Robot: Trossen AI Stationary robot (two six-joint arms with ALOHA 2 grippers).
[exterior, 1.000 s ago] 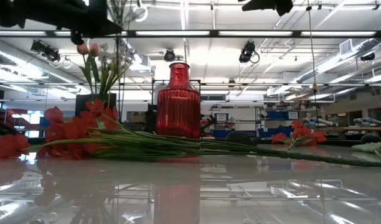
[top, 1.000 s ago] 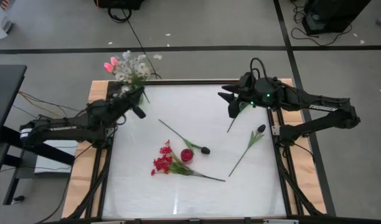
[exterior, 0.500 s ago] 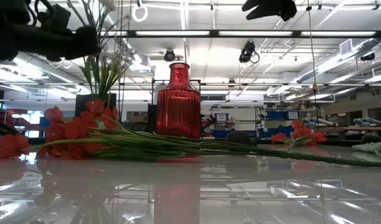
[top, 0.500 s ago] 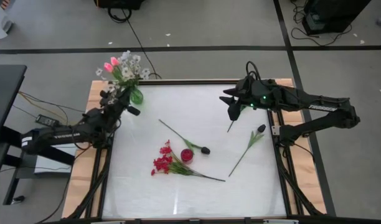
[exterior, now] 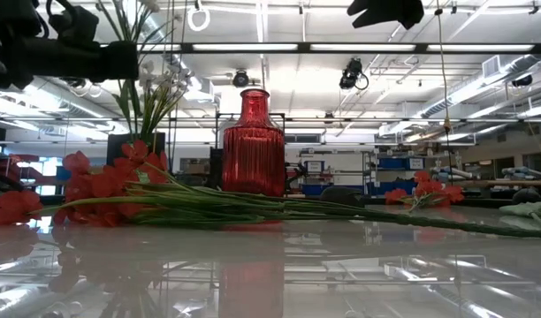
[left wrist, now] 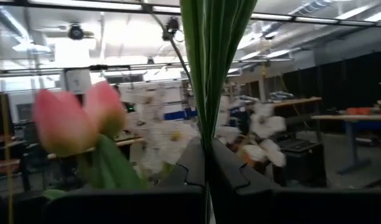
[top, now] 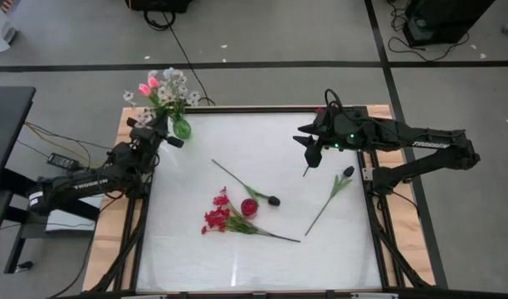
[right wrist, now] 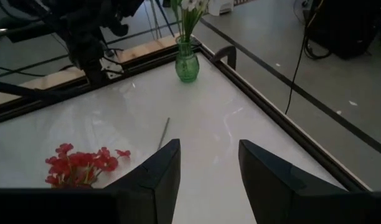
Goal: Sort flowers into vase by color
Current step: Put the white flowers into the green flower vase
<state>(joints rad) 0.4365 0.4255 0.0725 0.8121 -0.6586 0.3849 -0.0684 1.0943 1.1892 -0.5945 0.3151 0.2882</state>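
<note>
A bunch of pink tulips and white blossoms (top: 161,88) stands with its stems in a green vase (top: 181,129) at the table's far left corner. My left gripper (top: 165,134) is beside that vase, shut on the bunch's stems (left wrist: 208,93). Red blooms (top: 217,218) lie on the table beside a red vase (top: 249,208). Two dark-bud flowers (top: 273,200) (top: 347,172) lie flat nearby. My right gripper (top: 310,154) hovers open over the table's far right part, above a short stem (top: 307,169), holding nothing. My left gripper pinches the green stems (left wrist: 206,134) of the tulip and white-blossom bunch between its two fingers (left wrist: 231,174), below the blooms. The fingers lie across the stems and come in about level from the table's left side. The bunch stands upright, its lower end in the green vase.
The wooden table frame (top: 129,208) borders the white surface. The red ribbed vase (exterior: 253,141) stands mid-table with long stems (exterior: 297,210) lying in front of it. The nearest strip of the table (top: 254,266) holds nothing.
My left gripper has drawn back toward the table's far left corner, still shut on the bunch. The bunch has swung from tilted over the table to upright, and the green vase now shows beside the gripper. My right gripper has shifted only slightly.
</note>
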